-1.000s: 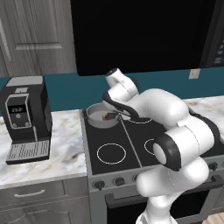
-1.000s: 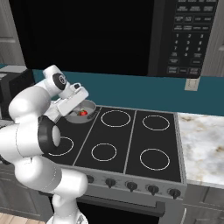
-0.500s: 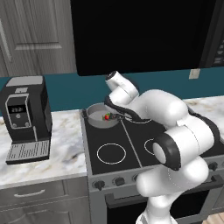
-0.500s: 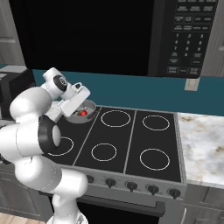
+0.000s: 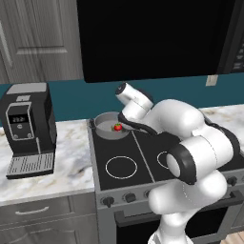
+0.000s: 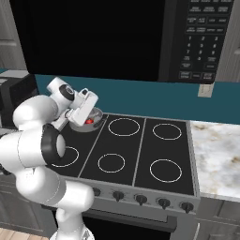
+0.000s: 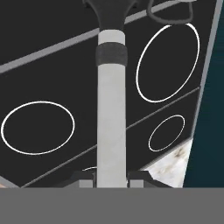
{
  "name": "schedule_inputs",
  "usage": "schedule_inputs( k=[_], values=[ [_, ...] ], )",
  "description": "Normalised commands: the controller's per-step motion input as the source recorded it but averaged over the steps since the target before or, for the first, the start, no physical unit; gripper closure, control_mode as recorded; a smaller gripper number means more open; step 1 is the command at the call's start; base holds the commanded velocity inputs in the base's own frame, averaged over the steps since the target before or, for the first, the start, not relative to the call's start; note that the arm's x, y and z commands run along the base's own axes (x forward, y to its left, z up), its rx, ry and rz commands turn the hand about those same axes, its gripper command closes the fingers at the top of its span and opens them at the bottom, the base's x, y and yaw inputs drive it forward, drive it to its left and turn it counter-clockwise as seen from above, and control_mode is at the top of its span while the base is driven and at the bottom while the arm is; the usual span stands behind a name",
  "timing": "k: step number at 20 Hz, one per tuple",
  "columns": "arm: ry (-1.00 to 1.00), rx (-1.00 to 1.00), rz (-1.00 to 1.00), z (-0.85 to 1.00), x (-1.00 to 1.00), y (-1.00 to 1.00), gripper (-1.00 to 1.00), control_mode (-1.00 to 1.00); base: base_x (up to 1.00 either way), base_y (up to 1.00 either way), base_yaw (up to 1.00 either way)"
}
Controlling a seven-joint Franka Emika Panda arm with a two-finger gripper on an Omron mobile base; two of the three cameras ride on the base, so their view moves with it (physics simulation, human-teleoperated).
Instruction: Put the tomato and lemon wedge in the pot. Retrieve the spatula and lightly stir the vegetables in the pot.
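The grey pot (image 5: 106, 125) stands on the stove's back left burner, with the red tomato (image 5: 117, 127) lying inside it. From the right side the pot (image 6: 96, 116) and the tomato (image 6: 89, 121) show just below my hand. My gripper (image 7: 112, 179) is shut on the spatula's pale handle (image 7: 112, 127), which runs up to its black head (image 7: 111, 11). The hand hovers over the pot's rim, tilted down toward it. The lemon wedge is hidden.
A black coffee machine (image 5: 26, 128) stands on the marble counter left of the stove. The black cooktop (image 6: 140, 150) has several white burner rings. A microwave (image 6: 201, 37) hangs above, and more marble counter (image 6: 218, 159) lies to the right.
My hand with the spatula has swung a little across the pot. In the left base view the tomato has come out from behind the hand.
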Motion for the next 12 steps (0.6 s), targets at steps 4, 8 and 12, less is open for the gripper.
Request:
schedule_inputs(
  k=[4,8,12],
  values=[
    [0.0,-0.11,0.12,0.03,0.04,0.0,1.0,-1.0,0.0,0.0,0.0],
    [0.0,-0.02,0.03,0.0,0.06,0.0,1.0,-1.0,0.0,0.0,0.0],
    [0.0,-0.01,0.0,0.0,0.41,0.0,1.0,-1.0,0.0,0.0,0.0]
  ],
)
